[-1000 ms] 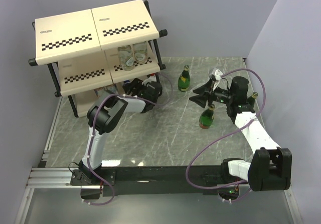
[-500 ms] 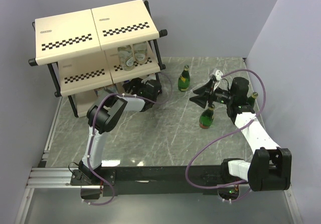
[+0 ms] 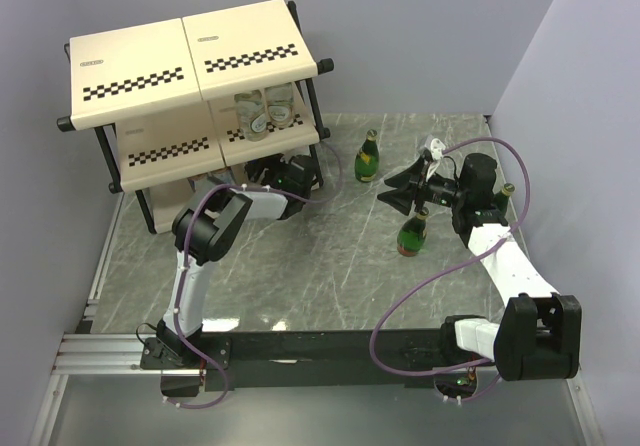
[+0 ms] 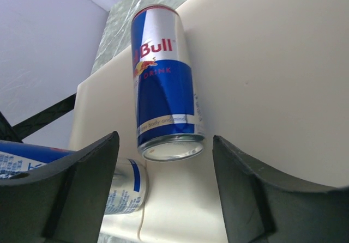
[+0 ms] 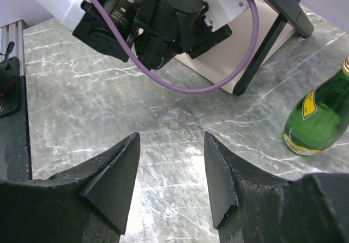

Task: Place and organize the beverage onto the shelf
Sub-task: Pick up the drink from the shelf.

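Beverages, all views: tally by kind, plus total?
green glass bottles: 3
clear bottles: 2
blue-silver cans: 2 (a third cannot be made out)
Total: 7 in view

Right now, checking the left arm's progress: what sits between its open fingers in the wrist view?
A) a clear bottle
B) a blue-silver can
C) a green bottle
B: a blue-silver can lies on the cream shelf, framed by the left gripper, whose jaws are open and clear of it.
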You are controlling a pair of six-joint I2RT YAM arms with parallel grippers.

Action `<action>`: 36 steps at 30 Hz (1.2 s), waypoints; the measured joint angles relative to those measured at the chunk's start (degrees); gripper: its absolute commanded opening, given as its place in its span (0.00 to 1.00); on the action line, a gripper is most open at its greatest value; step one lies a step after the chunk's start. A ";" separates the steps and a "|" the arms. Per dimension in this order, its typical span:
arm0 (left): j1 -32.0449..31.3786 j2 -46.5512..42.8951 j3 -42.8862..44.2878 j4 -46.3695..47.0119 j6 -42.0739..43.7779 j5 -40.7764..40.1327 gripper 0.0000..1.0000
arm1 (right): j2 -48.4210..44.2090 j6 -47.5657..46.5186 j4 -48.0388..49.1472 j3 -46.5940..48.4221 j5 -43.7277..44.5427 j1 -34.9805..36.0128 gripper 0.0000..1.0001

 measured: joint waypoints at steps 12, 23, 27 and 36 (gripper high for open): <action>1.07 0.68 0.87 -1.40 -1.99 1.25 0.77 | -0.02 0.26 0.57 -0.46 -0.76 0.00 0.57; 1.86 0.90 2.16 -2.62 -2.56 2.19 0.72 | -0.02 0.46 0.57 -0.83 -0.94 0.00 0.57; 1.86 0.90 2.25 -2.73 -2.89 2.49 0.59 | -0.02 0.46 0.57 -0.83 -0.94 0.00 0.57; 1.90 0.87 2.19 -3.50 -4.52 2.78 0.43 | -0.02 0.50 0.57 -0.87 -1.11 -1.36 0.57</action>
